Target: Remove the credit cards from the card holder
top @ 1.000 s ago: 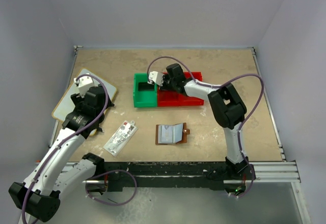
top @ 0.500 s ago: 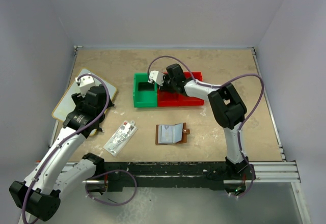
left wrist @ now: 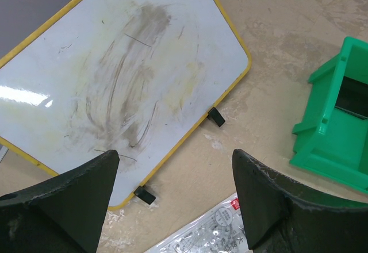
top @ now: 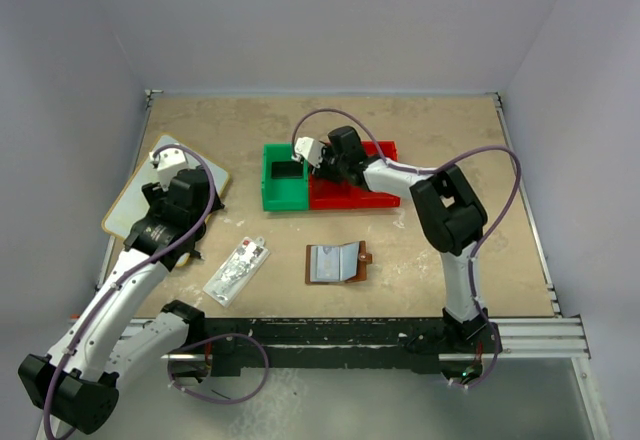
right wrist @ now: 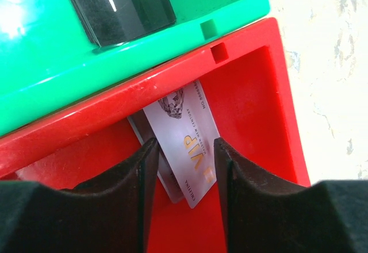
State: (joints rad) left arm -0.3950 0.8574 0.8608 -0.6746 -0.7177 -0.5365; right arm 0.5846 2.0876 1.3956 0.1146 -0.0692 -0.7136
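The brown card holder lies open on the table, pale pockets up, with neither gripper near it. My right gripper hangs over the red bin. In the right wrist view its jaws stand apart, and a silver credit card marked VIP lies on the bin floor between them, resting on a second grey card. Neither finger presses on the card. My left gripper is open at the left, over the whiteboard's edge, with nothing between its fingers.
A green bin adjoins the red one on its left, with a dark flat thing inside. A yellow-rimmed whiteboard lies at the left edge. A clear plastic packet lies left of the card holder.
My right gripper's jaws have spread apart over the red bin, letting go of the silver card. The left arm has barely moved.
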